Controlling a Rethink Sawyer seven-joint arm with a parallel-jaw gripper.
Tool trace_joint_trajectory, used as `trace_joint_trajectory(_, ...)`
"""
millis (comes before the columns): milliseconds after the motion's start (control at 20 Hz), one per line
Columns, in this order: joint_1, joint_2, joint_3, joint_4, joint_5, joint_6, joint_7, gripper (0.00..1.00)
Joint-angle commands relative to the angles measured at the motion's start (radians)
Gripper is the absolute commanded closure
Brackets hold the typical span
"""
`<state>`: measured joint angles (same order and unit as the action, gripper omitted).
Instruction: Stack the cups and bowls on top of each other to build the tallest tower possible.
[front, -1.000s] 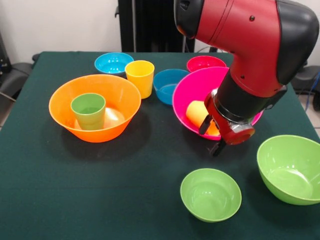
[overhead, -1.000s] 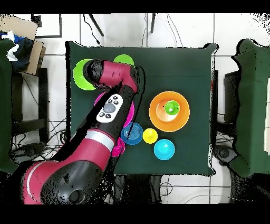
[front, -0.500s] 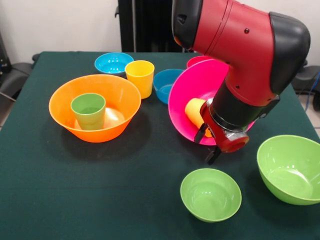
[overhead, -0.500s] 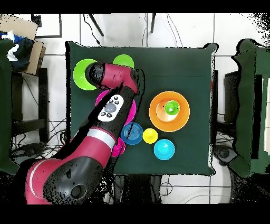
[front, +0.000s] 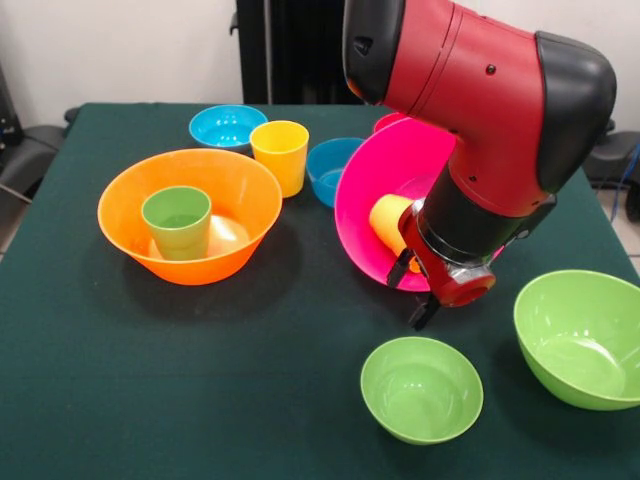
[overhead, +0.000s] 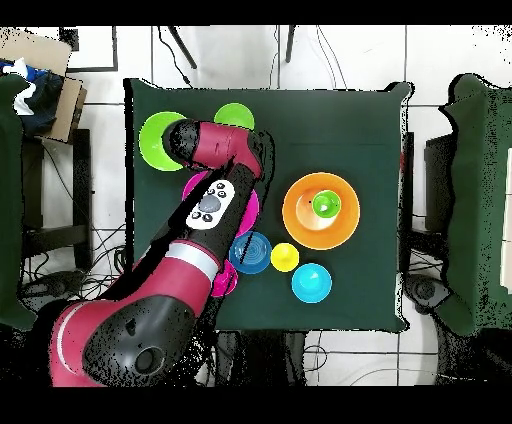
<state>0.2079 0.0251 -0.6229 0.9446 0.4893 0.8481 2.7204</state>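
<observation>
At the bottom of the front view, the small lime green bowl (front: 421, 388) and the large lime green bowl (front: 580, 338) are sitting upright on the surface (front: 200, 380). Just above them the gripper (front: 413, 290) is at the lower rim of the hot pink bowl (front: 385, 195), which is tilting steeply with the orange-yellow cup (front: 391, 224) lying inside; the arm (front: 480, 110) is blocking its right side. At left the green cup (front: 177, 221) is standing in the orange bowl (front: 190, 214), while the yellow cup (front: 280, 156), darker blue bowl (front: 327, 170), light blue bowl (front: 227, 126) and red-pink bowl (front: 386, 122) are sitting toward the top.

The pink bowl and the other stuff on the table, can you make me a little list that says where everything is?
big pink bowl: tipped up on its side, gripper on its near rim
orange-yellow cup: inside it
big orange bowl: upright, holds the green cup
yellow cup: upright on the table
small green bowl: upright, empty
big green bowl: upright, empty
</observation>
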Motion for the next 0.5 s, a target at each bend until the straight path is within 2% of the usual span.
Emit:
trace_joint_trajectory(50,-0.008,0.007,0.096,0.025,0.008,0.018,0.159,0.00)
trace_joint_trajectory(250,-0.002,-0.061,0.087,0.069,-0.002,0.082,0.134,0.00)
trace_joint_trajectory(500,-0.008,-0.203,0.068,0.119,-0.028,0.251,0.060,0.00)
